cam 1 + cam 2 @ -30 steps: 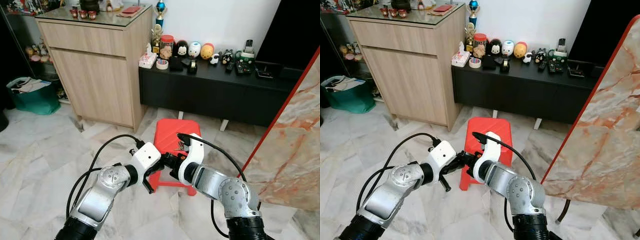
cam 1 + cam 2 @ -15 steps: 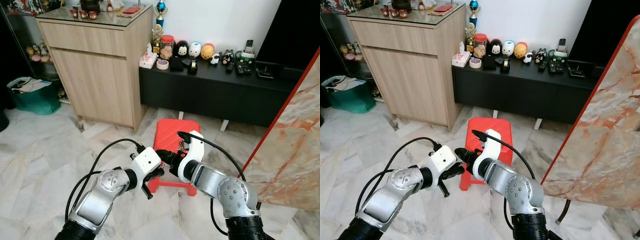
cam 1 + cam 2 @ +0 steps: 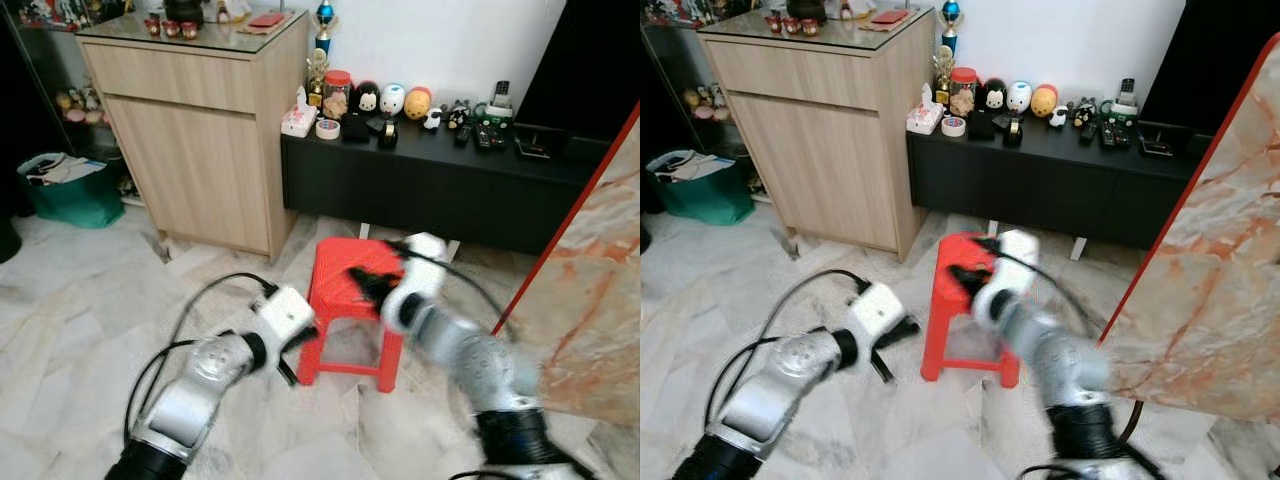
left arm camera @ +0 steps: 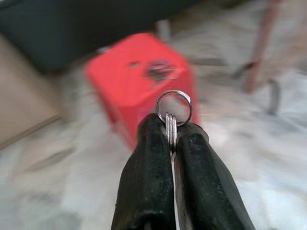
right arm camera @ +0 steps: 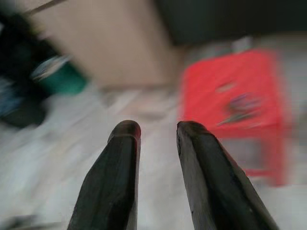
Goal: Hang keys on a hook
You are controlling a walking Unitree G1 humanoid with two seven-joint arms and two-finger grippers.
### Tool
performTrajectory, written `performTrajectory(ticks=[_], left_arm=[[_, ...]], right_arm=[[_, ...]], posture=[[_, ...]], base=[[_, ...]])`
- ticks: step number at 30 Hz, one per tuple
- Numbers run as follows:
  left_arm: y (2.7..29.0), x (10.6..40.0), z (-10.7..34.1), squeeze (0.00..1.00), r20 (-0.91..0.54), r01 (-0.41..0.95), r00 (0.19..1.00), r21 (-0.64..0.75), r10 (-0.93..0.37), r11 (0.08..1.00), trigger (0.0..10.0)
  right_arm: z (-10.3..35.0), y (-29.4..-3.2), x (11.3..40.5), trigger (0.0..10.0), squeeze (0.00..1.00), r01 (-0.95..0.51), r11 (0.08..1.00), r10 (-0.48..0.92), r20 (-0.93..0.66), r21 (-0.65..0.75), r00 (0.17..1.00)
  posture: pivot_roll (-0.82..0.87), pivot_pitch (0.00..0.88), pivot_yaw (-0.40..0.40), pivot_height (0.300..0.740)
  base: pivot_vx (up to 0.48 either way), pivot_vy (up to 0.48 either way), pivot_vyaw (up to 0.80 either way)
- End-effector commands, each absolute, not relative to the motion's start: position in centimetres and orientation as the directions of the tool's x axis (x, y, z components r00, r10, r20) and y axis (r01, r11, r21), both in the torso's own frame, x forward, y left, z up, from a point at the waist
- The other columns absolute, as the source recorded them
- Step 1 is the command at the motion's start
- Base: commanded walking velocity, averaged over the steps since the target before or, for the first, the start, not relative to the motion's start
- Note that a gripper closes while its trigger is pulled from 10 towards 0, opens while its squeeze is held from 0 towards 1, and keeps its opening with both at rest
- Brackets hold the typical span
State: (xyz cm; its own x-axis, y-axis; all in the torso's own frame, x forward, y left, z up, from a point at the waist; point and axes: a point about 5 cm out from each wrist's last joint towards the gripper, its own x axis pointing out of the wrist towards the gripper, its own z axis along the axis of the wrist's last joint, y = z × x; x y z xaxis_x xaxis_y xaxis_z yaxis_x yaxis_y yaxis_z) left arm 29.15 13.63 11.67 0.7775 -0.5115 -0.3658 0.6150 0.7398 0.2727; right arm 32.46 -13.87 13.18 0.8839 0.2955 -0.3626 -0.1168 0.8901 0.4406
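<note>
Silver metal key ring [image 4: 173, 107] with flat keys sits pinched between the pressed-together jaws of the left gripper [image 4: 171, 135], its loop standing just past the black fingertips. That gripper [image 3: 290, 348] is held high over the pale marble floor [image 3: 80, 300], just beside the left edge of the red plastic stool [image 3: 352, 300]. On the stool's seat lies a small dark cluster, too blurred to identify. The right gripper [image 5: 156, 132], blurred, has its jaws spread with nothing between them; it is above the stool's seat [image 3: 362, 280]. Behind stand a light wooden cabinet [image 3: 200, 130] and a long black low surface [image 3: 440, 185] carrying small figurines and remote controls. A marble-patterned slab with a red edge [image 3: 590, 290] leans at the right.
</note>
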Motion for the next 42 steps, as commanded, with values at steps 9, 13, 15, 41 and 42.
performTrajectory(ticks=[9,13,15,41,42], left_arm=[[21.6,28.3,5.9,0.00,-0.461,0.208,0.881,0.185,-0.102,0.961,10.0],[22.9,27.7,4.2,0.00,-0.506,0.144,0.862,0.193,-0.027,0.970,10.0],[24.7,26.0,1.4,0.00,-0.585,0.070,0.808,0.217,0.072,0.974,10.0],[24.3,17.2,-7.8,0.00,-0.829,-0.103,0.528,0.152,0.183,0.983,10.0],[24.3,17.3,-7.8,0.00,-0.829,-0.099,0.527,0.156,0.184,0.983,10.0]], right_arm=[[4.4,-21.6,30.3,10.0,0.00,0.102,0.966,0.053,-0.565,0.238,0.823],[2.3,-21.5,29.2,10.0,0.00,0.096,0.973,0.054,-0.613,0.210,0.788],[-1.1,-20.8,27.0,10.0,0.00,0.107,0.974,0.063,-0.692,0.199,0.719],[-7.7,-24.1,17.7,10.0,0.00,0.135,0.991,-0.069,-0.868,-0.002,0.492],[-7.7,-24.4,17.6,10.0,0.00,0.121,0.993,-0.070,-0.868,-0.011,0.491]], posture=[[0.08,0.000,-0.061,0.740],[0.08,0.000,-0.055,0.740],[0.09,0.000,-0.045,0.740],[0.06,0.000,-0.035,0.740],[0.06,0.000,-0.035,0.740]], base=[[0.000,0.000,0.00],[0.000,0.000,0.00],[0.000,0.000,0.00],[0.000,0.000,0.00],[0.000,0.000,0.00]])
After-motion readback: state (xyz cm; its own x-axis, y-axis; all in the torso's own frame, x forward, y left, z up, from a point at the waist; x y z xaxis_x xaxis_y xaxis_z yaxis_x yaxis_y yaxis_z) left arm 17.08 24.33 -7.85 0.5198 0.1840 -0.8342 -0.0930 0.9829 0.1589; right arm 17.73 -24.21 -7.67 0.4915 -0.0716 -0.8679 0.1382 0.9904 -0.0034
